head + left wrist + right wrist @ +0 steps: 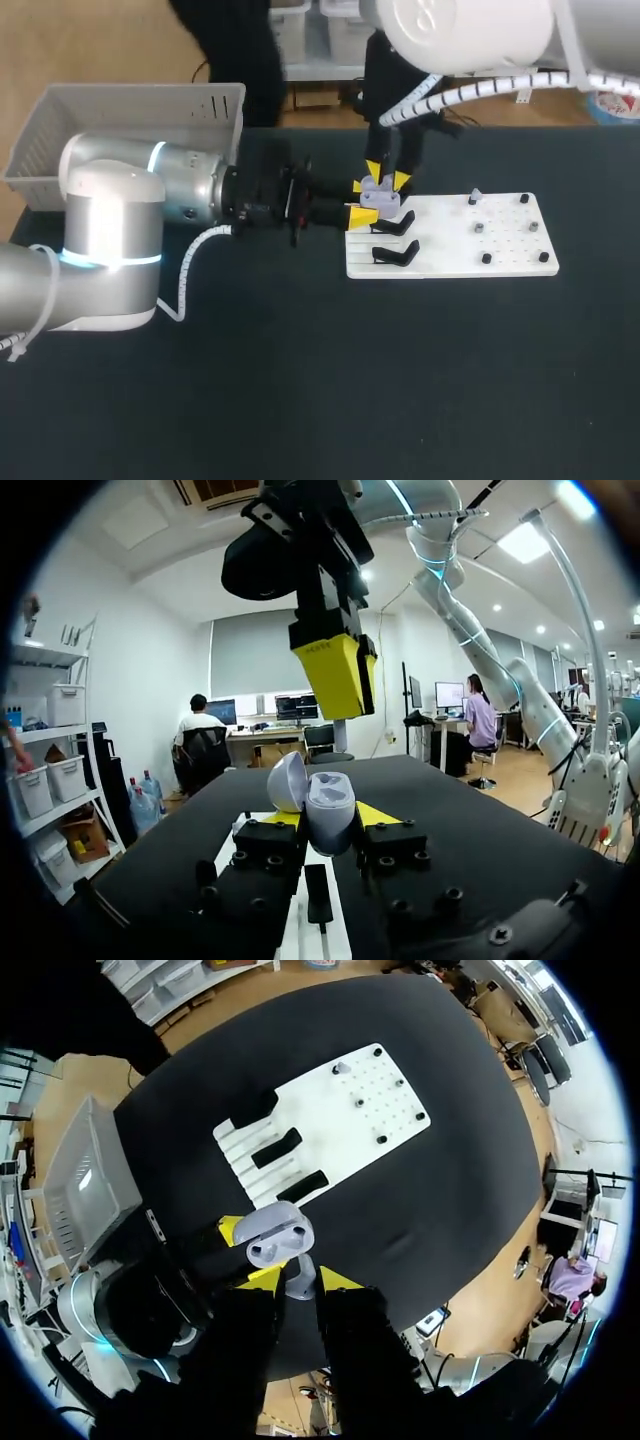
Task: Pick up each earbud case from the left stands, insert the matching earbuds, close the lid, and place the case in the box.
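Left claw [328,820] grips the open earbud case [330,802] from both sides, lid tipped back, cavities up, over the left end of the white board [450,262]. Right claw [300,1282] hangs straight above the case, pinching a small grey piece, probably an earbud [300,1272], so insertion looks like a straight drop. Box [130,100] sits at the surface's far left corner.

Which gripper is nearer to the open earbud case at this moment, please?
Left. The left gripper is shut on the earbud case, with a finger on each side; the right gripper hangs just above it, not touching.
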`<state>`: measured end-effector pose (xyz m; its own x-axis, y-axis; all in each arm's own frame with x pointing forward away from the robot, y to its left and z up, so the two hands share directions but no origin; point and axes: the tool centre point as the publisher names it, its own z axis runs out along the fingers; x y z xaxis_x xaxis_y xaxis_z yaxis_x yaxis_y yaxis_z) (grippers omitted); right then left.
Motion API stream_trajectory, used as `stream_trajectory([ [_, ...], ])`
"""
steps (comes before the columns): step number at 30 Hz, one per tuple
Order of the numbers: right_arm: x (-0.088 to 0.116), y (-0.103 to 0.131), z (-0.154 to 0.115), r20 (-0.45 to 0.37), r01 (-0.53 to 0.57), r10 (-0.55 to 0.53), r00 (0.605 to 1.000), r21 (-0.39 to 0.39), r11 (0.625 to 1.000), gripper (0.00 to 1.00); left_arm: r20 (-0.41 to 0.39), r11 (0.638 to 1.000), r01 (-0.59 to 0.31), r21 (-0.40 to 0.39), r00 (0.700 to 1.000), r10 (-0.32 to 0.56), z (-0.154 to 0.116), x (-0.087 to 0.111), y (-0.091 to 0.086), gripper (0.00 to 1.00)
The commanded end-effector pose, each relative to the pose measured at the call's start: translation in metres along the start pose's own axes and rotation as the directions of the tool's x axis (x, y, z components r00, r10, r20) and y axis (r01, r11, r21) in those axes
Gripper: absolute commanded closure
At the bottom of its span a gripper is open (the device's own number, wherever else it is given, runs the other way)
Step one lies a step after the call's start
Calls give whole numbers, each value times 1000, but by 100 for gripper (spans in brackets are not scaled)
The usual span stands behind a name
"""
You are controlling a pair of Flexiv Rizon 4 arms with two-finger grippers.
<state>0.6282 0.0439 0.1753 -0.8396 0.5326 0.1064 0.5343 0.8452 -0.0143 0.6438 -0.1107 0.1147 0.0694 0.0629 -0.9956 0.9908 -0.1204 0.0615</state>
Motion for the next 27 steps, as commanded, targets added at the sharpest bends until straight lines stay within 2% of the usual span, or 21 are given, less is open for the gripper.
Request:
stream_trajectory([
  [1,-3,4,2,-5,-1,1,1000,9,1000,100,9,1000,-2,-5,1000,2,0,1,-1,100],
  [27,-13,6,15,-13,-33,33,999,8,999,100,11,1000,-1,-5,1000,1,0,1,-1,100],
])
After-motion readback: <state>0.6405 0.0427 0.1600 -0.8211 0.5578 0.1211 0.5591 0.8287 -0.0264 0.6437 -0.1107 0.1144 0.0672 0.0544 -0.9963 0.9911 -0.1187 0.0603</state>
